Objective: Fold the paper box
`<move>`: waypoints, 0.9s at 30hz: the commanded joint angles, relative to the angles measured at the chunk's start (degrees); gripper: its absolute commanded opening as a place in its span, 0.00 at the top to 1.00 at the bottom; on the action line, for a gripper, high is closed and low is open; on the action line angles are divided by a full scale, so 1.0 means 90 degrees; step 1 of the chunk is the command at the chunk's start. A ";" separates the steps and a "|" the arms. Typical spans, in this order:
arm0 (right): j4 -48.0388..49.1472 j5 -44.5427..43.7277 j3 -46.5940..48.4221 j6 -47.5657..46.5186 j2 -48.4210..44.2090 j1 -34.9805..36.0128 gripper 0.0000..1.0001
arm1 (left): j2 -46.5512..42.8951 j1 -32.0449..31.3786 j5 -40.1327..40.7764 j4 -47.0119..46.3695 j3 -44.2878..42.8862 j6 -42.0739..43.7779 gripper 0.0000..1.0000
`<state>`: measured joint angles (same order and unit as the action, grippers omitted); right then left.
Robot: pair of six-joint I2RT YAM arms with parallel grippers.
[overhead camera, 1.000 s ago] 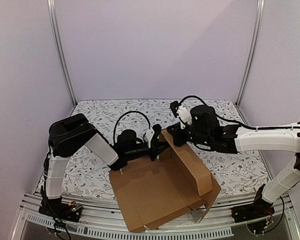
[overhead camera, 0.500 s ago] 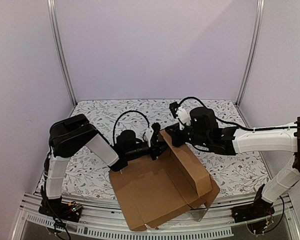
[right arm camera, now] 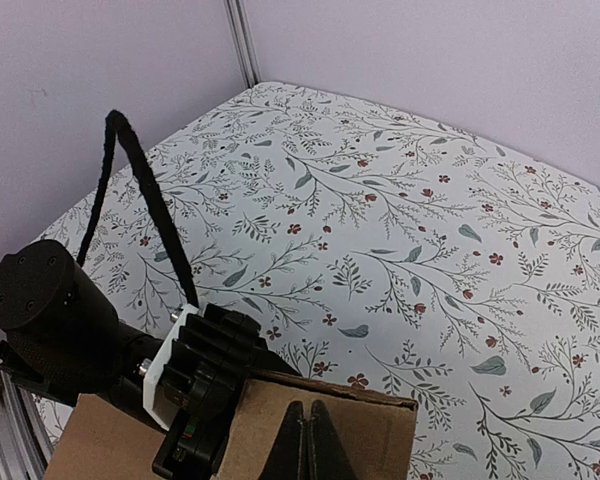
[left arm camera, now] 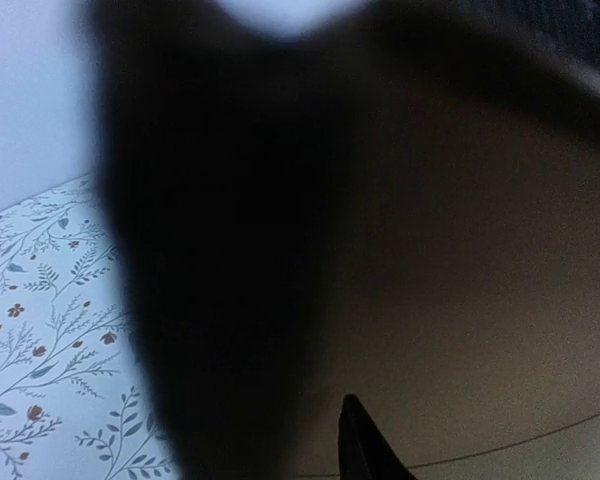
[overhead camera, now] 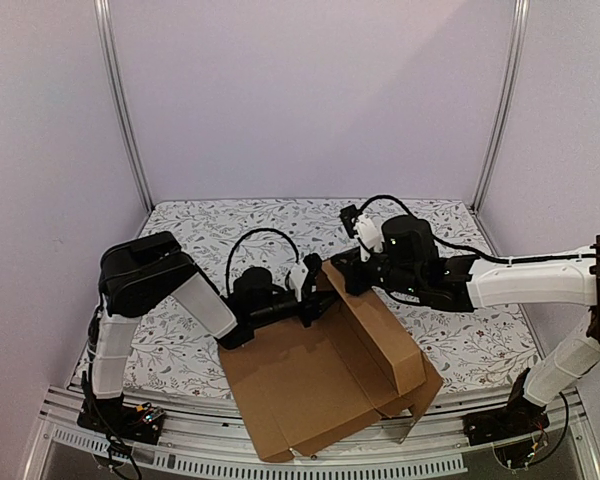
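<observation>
Paper box plain brown, left wrist view mostly dark blur so left gripper opening unclear, right gripper closed tight at flap edge.

Brown cardboard of the paper box fills the right side, very close. A dark blurred shape stands left of it, beside the floral tablecloth.

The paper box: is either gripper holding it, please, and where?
Cannot be told: the shut right gripper meets the paper box at its raised flap's top edge; left gripper alongside.

Top cam high; wrists near paper box
</observation>
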<state>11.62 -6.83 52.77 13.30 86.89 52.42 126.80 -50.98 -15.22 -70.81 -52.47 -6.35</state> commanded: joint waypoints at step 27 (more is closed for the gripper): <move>-0.0509 0.0124 -0.0251 0.0162 -0.0028 -0.0038 1.00 | 0.0329 -0.0097 0.0296 0.0049 -0.0137 0.0178 0.92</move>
<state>11.57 -6.85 52.12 13.93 86.04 52.10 129.14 -51.13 -12.99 -71.29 -53.76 -4.91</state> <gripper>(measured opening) 0.002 0.020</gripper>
